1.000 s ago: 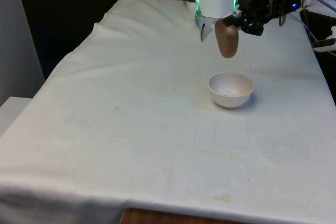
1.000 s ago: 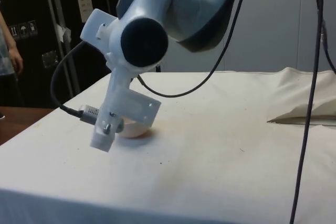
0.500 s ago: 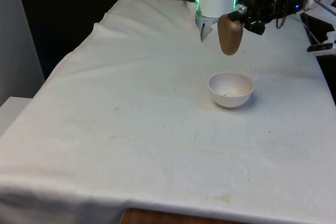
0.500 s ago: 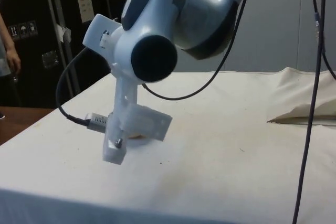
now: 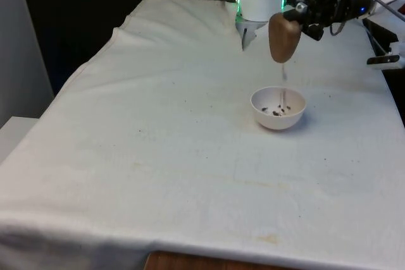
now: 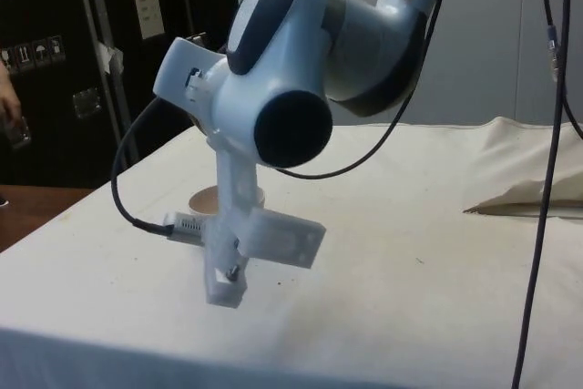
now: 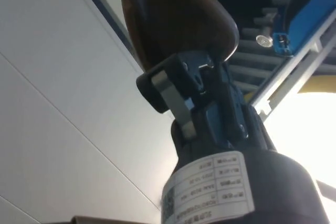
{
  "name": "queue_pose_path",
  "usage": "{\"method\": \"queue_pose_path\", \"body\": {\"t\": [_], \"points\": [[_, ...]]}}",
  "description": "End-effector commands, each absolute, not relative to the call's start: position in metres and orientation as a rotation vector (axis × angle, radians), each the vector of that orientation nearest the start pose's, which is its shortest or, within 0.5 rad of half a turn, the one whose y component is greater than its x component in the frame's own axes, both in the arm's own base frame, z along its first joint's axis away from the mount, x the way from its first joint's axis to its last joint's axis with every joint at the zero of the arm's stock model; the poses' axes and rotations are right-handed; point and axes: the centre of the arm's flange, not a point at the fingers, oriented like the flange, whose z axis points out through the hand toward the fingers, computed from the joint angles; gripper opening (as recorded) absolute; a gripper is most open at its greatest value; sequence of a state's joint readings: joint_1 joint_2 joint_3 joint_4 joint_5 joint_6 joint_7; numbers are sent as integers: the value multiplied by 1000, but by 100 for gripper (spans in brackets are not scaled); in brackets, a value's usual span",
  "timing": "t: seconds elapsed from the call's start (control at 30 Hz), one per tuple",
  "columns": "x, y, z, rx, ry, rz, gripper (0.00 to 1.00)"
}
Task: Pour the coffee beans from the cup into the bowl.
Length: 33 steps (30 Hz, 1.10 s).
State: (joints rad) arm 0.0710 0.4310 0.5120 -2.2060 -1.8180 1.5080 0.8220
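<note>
what the frames keep back

in the side view the arm's white wrist housing stands in front of the bowl (image 6: 225, 198), so just a slice of its rim shows and its inside is hidden; the cup and the fingers are lost behind the same housing, and a person's hand (image 6: 9, 123) is cut off by the edge. in the front view the beans (image 5: 276, 111) in the bowl (image 5: 278, 108) are dark specks too small to count, and the falling stream under the cup (image 5: 283, 37) is a faint blur. the gripper (image 5: 296, 17) is a dark mass there, its fingers not separable. in the wrist view the brown cup (image 7: 173, 19) is cropped, its mouth out of sight.
</note>
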Motion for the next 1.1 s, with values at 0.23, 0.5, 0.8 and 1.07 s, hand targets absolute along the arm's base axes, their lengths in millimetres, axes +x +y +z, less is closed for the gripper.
{"method": "queue_pose_path", "body": {"t": [0.23,0.5,0.8,1.07], "points": [[498,200,235,1380,724,434,0],[496,203,230,1322,751,436,0],[493,206,226,1254,779,444,0],[492,210,225,1215,798,451,0]]}}
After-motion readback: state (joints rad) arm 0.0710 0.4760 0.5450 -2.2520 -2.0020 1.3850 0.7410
